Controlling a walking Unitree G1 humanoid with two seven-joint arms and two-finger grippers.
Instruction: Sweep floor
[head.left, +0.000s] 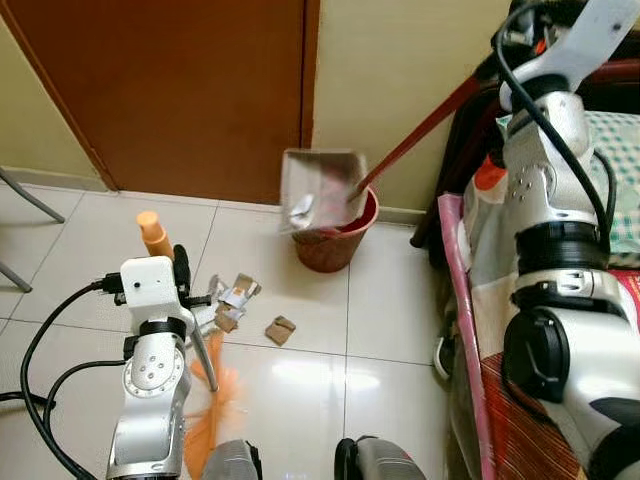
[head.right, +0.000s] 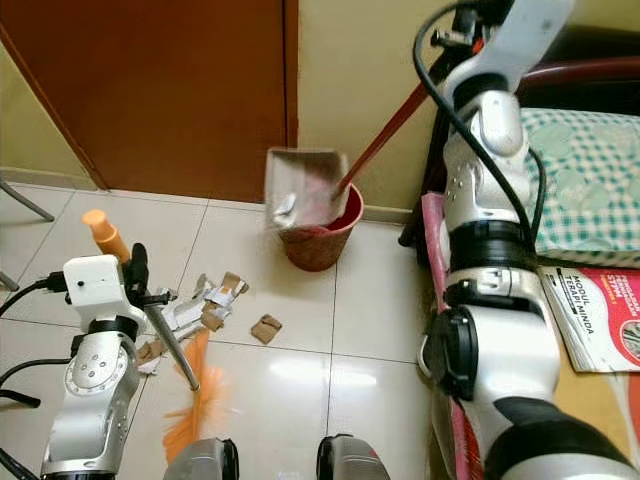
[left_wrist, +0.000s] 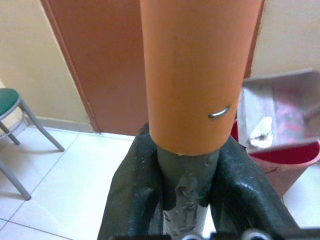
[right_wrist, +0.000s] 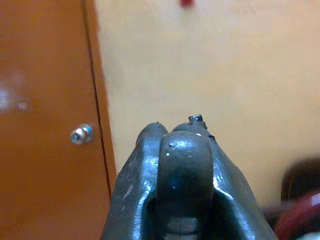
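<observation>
Broom (head.left: 205, 400) clamped in left hand (left_wrist: 187, 192); right hand (right_wrist: 182, 165) grips dustpan (head.left: 318, 190) over bin (head.left: 338, 240).

Orange-bristled broom with grey shaft and orange handle cap (head.left: 205, 375): tilted, lower left of the frame, bristles down on the white tiles.

Grey metal dustpan on a long red handle (head.left: 318, 188): centre frame, tipped over the red round waste bin (head.left: 336, 243), a scrap of litter still inside; handle runs to upper right.

Scattered paper and cardboard scraps (head.left: 232, 303): on the tiles, left of centre, near the bristles.
</observation>
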